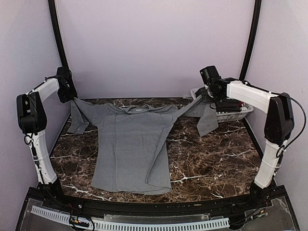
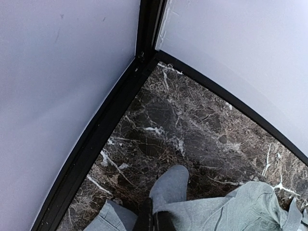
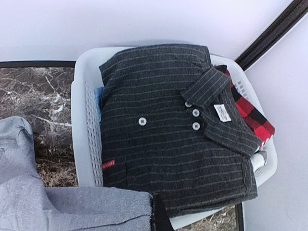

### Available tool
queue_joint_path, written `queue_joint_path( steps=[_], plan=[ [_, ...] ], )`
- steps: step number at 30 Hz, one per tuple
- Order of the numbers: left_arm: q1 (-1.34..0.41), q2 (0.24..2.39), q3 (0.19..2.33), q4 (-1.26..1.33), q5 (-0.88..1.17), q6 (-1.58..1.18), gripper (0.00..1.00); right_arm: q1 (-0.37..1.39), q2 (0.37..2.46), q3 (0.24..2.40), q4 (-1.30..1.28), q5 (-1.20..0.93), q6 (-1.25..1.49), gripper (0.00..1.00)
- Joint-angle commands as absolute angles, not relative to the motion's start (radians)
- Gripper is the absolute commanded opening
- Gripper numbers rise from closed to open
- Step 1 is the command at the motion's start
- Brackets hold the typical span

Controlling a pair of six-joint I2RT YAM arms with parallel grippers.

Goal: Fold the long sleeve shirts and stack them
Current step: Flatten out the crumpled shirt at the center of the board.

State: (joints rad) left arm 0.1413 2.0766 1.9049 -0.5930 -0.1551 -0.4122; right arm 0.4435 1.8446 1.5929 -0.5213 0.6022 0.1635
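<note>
The grey shirt (image 1: pixel 132 149) lies face up on the counter (image 1: pixel 216 159). Its body is flat from the far edge toward the near edge, left of the middle, with the collar at the far side. Both sleeves are raised off the marble. The left gripper (image 1: pixel 72 96) is pressed together on the cloth of one sleeve at the far left corner. The right gripper (image 1: pixel 206 96) pinches the other sleeve near the far right corner and draws it into a taut line.

The step in hand looks like spreading: the shirt is stretched by its sleeves so that it lies square before any fold. Next, I judge, each sleeve must be carried inward and laid across the body without dragging the flat part out of line. The hem near the near edge is a little uneven.

By count there is one grey shirt on the counter, two grippers and one white basket (image 3: pixel 82 120) at the far right corner. The basket holds a folded dark striped shirt (image 3: pixel 168 130) on top and a red-and-black checked garment (image 3: pixel 248 113) under it. A sliver of blue shows lower down, and I cannot tell what it is.
</note>
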Motion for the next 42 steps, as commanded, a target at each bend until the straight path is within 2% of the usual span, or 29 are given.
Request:
queue_joint_path(
  steps=[1, 2, 3, 4, 5, 9, 11, 12, 23, 29, 36, 42],
  plan=[
    [0.147, 2.098, 1.936, -0.677, -0.136, -0.373, 0.01, 0.438, 1.868, 1.655, -0.508, 0.530, 0.093, 0.00],
    [0.147, 2.101, 1.932, -0.674, -0.128, -0.371, 0.03, 0.445, 1.866, 1.651, -0.512, 0.517, 0.092, 0.00],
    [0.146, 2.101, 1.924, -0.673, -0.111, -0.368, 0.10, 0.452, 1.867, 1.649, -0.526, 0.518, 0.098, 0.02],
    [0.145, 2.100, 1.916, -0.674, -0.104, -0.368, 0.14, 0.460, 1.865, 1.644, -0.540, 0.524, 0.102, 0.06],
    [0.142, 2.099, 1.915, -0.680, -0.091, -0.369, 0.27, 0.467, 1.861, 1.639, -0.553, 0.531, 0.110, 0.13],
    [0.108, 2.080, 1.905, -0.689, -0.097, -0.354, 0.60, 0.507, 1.809, 1.600, -0.593, 0.522, 0.141, 0.44],
    [0.082, 2.051, 1.894, -0.691, -0.114, -0.347, 0.71, 0.538, 1.774, 1.565, -0.605, 0.511, 0.155, 0.53],
    [0.072, 2.039, 1.872, -0.689, -0.125, -0.346, 0.76, 0.556, 1.755, 1.547, -0.614, 0.504, 0.167, 0.54],
    [-0.083, 1.780, 1.522, -0.525, -0.132, -0.406, 0.94, 0.863, 1.671, 1.334, -0.554, 0.220, 0.375, 0.55],
    [-0.168, 1.574, 1.245, -0.387, -0.011, -0.531, 0.95, 1.049, 1.728, 1.312, -0.513, 0.215, 0.541, 0.53],
    [-0.377, 1.353, 0.907, -0.291, 0.057, -0.683, 0.95, 1.199, 1.830, 1.337, -0.522, 0.265, 0.688, 0.53],
    [-0.519, 1.235, 0.714, -0.245, 0.078, -0.786, 0.95, 1.303, 1.901, 1.353, -0.545, 0.279, 0.739, 0.52]
  ],
)
